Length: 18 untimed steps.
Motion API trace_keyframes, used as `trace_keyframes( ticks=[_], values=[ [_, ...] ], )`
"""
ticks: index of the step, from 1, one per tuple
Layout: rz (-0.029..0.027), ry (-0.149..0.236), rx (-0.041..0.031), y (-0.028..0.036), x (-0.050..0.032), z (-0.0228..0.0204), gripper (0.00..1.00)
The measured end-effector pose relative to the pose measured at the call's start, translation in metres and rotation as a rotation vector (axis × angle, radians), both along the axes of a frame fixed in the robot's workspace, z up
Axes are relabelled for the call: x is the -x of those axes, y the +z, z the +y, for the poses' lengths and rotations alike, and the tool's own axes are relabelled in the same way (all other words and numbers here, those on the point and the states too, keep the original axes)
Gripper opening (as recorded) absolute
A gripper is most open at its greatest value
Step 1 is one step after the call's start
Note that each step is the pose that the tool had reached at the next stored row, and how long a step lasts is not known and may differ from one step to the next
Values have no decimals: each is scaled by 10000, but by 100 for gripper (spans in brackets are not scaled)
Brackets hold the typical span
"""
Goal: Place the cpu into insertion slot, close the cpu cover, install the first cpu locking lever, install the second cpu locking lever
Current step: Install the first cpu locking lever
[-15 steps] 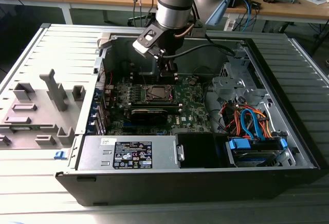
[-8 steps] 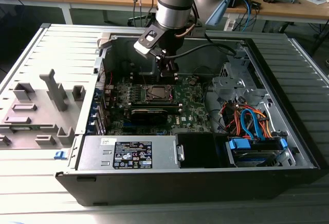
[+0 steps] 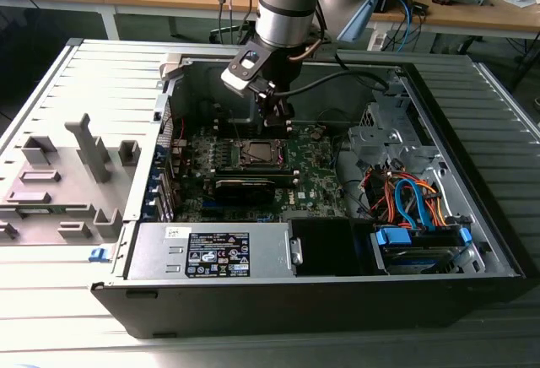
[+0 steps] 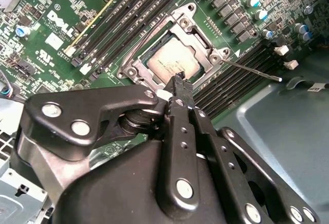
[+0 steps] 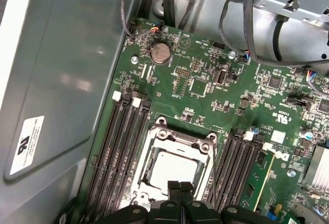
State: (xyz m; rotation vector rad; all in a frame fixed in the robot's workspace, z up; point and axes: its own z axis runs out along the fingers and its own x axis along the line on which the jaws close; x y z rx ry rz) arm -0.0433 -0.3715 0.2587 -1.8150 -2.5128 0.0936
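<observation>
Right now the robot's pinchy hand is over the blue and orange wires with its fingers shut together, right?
Not quite. The gripper hangs at the insertion slot on the green board, not over the wires, which lie further to the exterior view's right. The exterior view shows this. Its fingers are shut together, as you said.

green motherboard [image 5: 205, 100], silver cpu cover [image 5: 177, 140], black hand [image 4: 177, 81], blue and orange cables [image 3: 412, 192], grey case wall [image 5: 61, 54]

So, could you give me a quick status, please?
Fingers shut, tips at cover edge. CPU seated, cover looks down. One lever sticks out loose.
</observation>
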Motion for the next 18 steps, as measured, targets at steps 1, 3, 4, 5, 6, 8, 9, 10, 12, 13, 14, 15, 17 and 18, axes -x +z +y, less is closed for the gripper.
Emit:
trace_keyframes(
  ticks=[1, 3, 4, 5, 6, 8, 9, 10, 12, 13, 14, 15, 17, 18],
  values=[
    [0, 59, 0, 0, 0, 0, 11],
    [0, 211, 0, 0, 0, 0, 11],
    [0, 258, 0, 0, 0, 0, 11],
    [0, 292, 0, 0, 0, 0, 11],
    [0, 338, 0, 0, 0, 0, 11],
    [0, 449, 1, 0, 0, 0, 11],
    [0, 518, 0, 0, 0, 0, 11],
    [-1, 557, 0, 0, 0, 0, 11],
    [0, 630, 0, 0, 0, 0, 11],
    [0, 668, 0, 0, 0, 0, 11],
    [0, 711, 0, 0, 0, 0, 11],
    [0, 747, 0, 0, 0, 0, 11],
    [-1, 832, 0, 0, 0, 0, 11],
    [0, 881, 1, 0, 0, 0, 11]
  ],
)
